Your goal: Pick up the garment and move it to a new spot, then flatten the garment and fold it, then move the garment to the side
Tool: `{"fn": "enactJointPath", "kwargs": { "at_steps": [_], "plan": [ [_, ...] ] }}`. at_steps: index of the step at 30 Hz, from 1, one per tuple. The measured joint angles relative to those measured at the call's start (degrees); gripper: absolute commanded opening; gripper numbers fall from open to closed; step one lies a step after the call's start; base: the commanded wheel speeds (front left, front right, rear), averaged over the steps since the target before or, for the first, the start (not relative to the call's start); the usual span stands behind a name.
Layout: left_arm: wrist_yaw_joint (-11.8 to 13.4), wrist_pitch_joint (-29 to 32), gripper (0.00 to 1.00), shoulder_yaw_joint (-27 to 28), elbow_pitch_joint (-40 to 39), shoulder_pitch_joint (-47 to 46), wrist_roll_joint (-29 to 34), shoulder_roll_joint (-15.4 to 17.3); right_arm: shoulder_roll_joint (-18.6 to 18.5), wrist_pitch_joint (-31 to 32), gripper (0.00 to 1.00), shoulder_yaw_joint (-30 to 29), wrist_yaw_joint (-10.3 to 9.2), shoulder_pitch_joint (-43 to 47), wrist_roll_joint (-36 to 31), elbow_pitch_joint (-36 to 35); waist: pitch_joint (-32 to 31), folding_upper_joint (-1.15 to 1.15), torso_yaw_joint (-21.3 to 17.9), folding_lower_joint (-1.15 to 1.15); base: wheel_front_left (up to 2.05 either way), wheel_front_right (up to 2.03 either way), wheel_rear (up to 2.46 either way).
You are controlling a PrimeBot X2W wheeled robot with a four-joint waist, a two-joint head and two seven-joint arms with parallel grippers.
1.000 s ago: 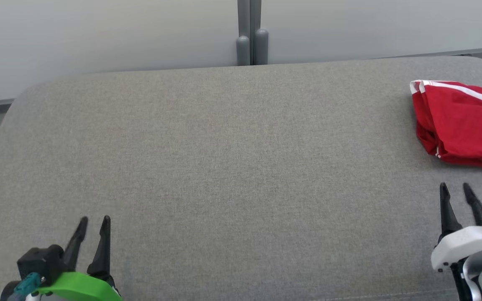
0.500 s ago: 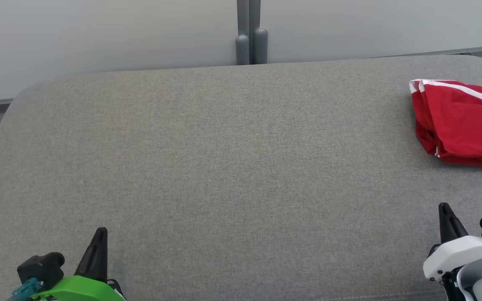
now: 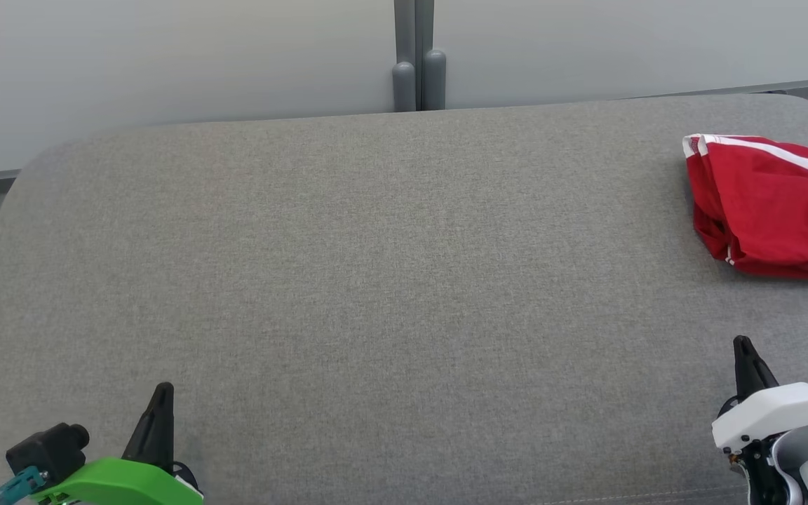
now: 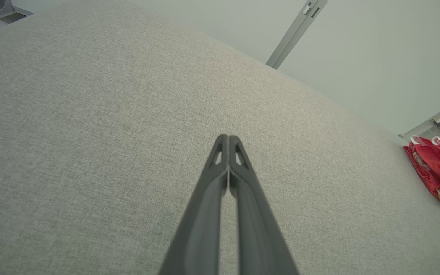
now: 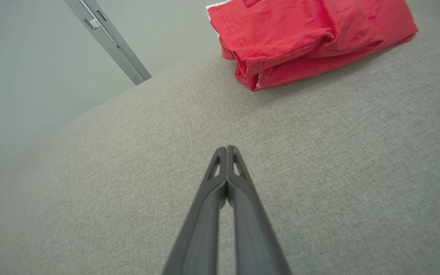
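Red garment, white-striped, lies bunched in loose folds at the far right of the grey cloth-covered table. Likely light, limp, sure to sag; best pinched at the thick folded edge facing the right gripper. That gripper: fingers pressed together, empty, short of the garment. Same for the left gripper, well apart from it. Pale wall and grey post behind.

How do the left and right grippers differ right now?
The left gripper has a green wrist cover; the right gripper has a white one. The right gripper sits near the red garment; the left gripper is far across the grey cushion. Both are shut and empty.
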Motion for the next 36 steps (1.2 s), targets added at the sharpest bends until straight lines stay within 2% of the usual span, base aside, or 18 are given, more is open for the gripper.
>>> {"fn": "enactJointPath", "kwargs": {
  "at_steps": [36],
  "plan": [
    [-4.12,5.94,0.00,6.93,3.68,-2.96,-22.35,-3.76,5.12,7.60,0.00,-6.92,5.16,-1.87,25.91,-1.89,-0.88,0.00,-0.72,0.00,0.00,0.00,0.00]
  ]
}}
